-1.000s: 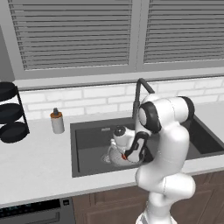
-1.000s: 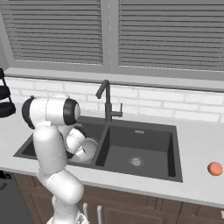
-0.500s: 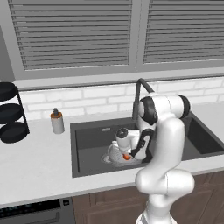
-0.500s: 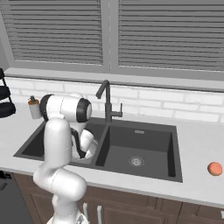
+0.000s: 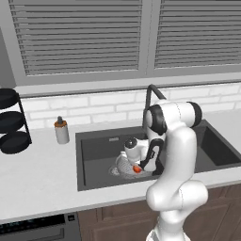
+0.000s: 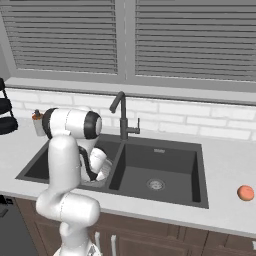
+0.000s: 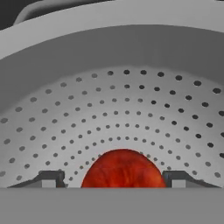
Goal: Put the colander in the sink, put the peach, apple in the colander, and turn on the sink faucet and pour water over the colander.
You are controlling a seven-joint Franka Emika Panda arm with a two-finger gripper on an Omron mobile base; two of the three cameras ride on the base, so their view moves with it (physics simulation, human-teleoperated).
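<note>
The colander (image 5: 123, 165) already sits in the left basin of the sink (image 5: 94, 141), toward its front edge, so the first step looks done. The red apple (image 7: 122, 168) is down inside the bowl, between the two fingertips of the gripper (image 7: 114, 180); the jaws stand apart on either side of it with a gap showing, so I take it as let go, though the apple's lower half is cut off from sight and I cannot be sure it rests on the metal. The other fruit, which I take to be the peach (image 6: 245, 193), lies on the counter (image 6: 225, 165) near its right front edge, well apart from the sink, and is yet to be fetched. No stream runs from the faucet (image 6: 121, 115), so the water is left too.

The colander is dull silver metal, a smooth curved wall dotted with neat rows of small holes. The apple is glossy and round, red with orange mottling. The sink is matte dark grey with sharp corners; the faucet is a thin dark hooked pipe.
</note>
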